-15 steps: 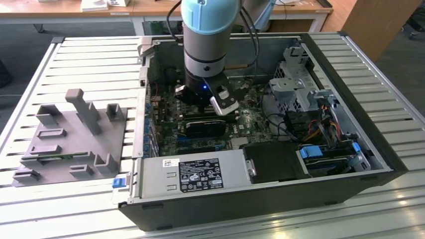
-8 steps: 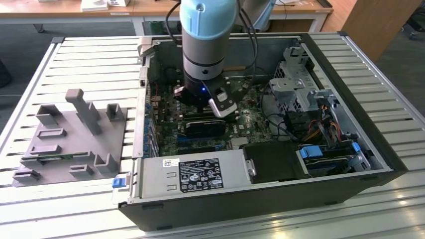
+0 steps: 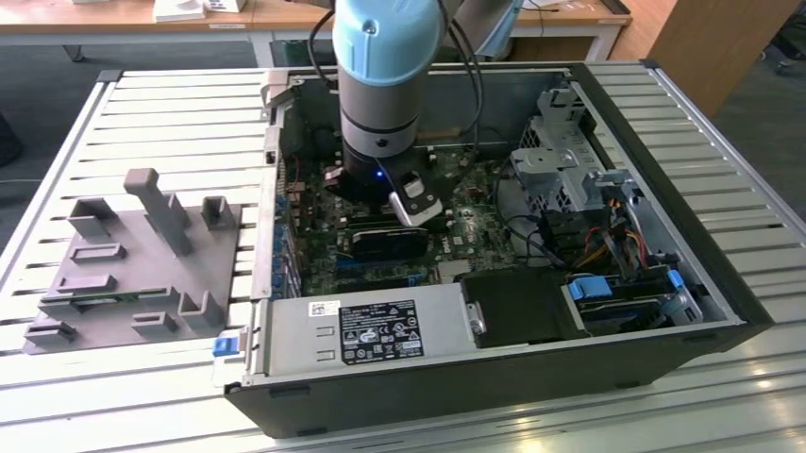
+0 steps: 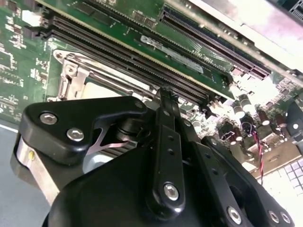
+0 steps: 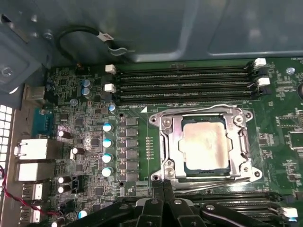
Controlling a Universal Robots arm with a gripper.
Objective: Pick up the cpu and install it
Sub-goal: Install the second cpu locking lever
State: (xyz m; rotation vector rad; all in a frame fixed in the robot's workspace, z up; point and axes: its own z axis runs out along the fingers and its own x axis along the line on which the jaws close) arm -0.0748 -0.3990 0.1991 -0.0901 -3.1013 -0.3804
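Observation:
The cpu (image 5: 206,146), a flat square chip with a silvery top, lies in the motherboard's socket, ringed by the metal socket frame (image 5: 166,142). A pale corner of the cpu (image 4: 102,90) also peeks out behind the gripper's linkage in the second wrist view. My gripper (image 5: 163,185) hovers just off one side of the socket, with its two fingers pressed together and nothing between them. In the second wrist view the gripper (image 4: 163,93) ends at the socket's edge. In the exterior view the arm (image 3: 381,85) reaches straight down into the open computer case (image 3: 680,236).
Rows of black memory slots (image 5: 184,82) run along one side of the socket. Capacitors (image 5: 107,142) and rear ports (image 5: 33,151) stand beside it. Drive cages and cables (image 3: 605,236) fill the case's right. A power supply (image 3: 365,330) sits in front. A grey fixture (image 3: 139,264) stands on the slatted table.

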